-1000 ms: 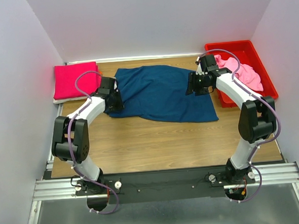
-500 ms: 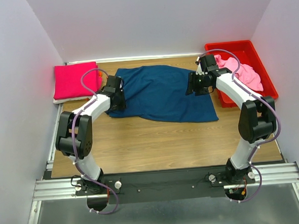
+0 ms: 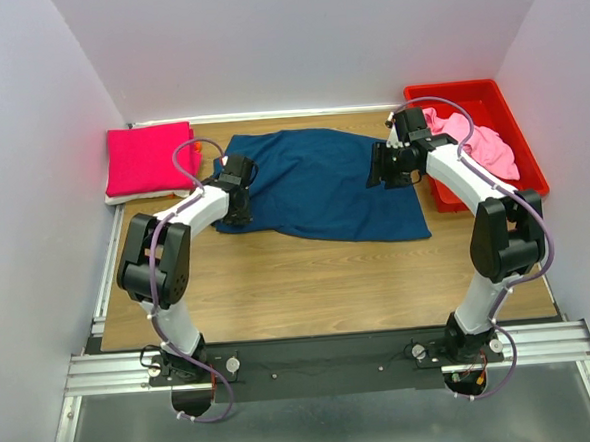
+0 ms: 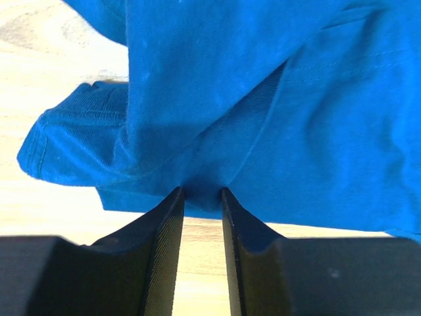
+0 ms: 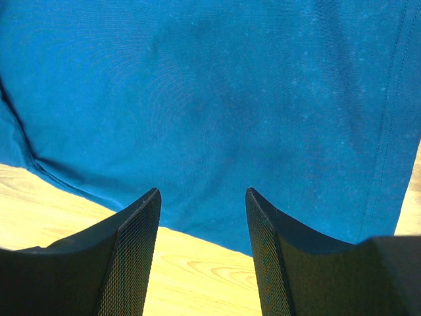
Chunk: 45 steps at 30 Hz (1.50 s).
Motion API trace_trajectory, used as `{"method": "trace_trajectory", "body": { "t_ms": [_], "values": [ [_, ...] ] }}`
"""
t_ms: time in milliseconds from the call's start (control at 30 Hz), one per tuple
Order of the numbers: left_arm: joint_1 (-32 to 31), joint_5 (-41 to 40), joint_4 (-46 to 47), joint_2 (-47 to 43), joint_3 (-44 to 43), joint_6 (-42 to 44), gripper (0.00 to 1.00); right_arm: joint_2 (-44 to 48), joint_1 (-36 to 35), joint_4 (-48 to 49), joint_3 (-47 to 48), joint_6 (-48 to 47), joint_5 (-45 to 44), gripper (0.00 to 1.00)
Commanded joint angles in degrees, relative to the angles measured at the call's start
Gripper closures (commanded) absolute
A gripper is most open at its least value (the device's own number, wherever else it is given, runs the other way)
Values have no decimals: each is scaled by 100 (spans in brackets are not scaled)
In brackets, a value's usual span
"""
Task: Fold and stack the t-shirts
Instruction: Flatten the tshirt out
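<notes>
The navy blue t-shirt (image 3: 323,184) lies spread across the far middle of the table, print not visible. My left gripper (image 3: 235,193) is at its left edge. In the left wrist view the left gripper (image 4: 202,192) has its narrow-set fingers closing over the navy cloth (image 4: 276,118). My right gripper (image 3: 380,168) is at the shirt's right side. In the right wrist view the right gripper (image 5: 202,195) is open over the navy hem (image 5: 217,118), holding nothing. The magenta t-shirt (image 3: 151,158) lies folded at the far left. The light pink t-shirt (image 3: 483,141) is crumpled in the bin.
The red plastic bin (image 3: 520,172) stands at the far right edge of the table, beside my right arm. The magenta shirt rests on a white pad (image 3: 123,197). Bare wooden tabletop (image 3: 319,285) stretches along the near side. Walls close in on three sides.
My left gripper has lowered a little and turned at the shirt's left edge, and its arm has swung inward. The right arm has not moved.
</notes>
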State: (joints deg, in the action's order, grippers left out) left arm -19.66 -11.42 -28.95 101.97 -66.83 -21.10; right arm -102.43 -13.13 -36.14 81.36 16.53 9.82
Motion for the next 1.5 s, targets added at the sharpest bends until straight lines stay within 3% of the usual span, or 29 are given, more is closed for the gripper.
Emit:
{"method": "trace_trajectory", "body": {
  "t_ms": [0,267,367,467,833,1133,1333,1467],
  "values": [
    [-73,-379,-103,68,-76,-8,65,-75,12,-33,-24,69,72,39],
    [-99,-264,-14,226,-85,45,75,-66,12,-33,-24,78,46,39],
    [-99,-264,-23,192,-76,54,91,13,20,-42,-59,95,-51,39],
    [-99,-299,-49,130,-120,62,100,153,38,-51,-164,95,-174,38],
    [638,-203,-225,-643,-674,-87,100,865,582,-657,-1192,525,-1289,38],
    [1913,632,513,-1663,117,-166,100,980,1040,-833,-1843,895,-1501,38],
    [2054,1089,557,-1584,170,-140,100,813,1049,-807,-1835,703,-1028,39],
    [2054,1272,671,-1575,188,-149,100,795,1049,-772,-1773,308,-88,39]
  ]
}}
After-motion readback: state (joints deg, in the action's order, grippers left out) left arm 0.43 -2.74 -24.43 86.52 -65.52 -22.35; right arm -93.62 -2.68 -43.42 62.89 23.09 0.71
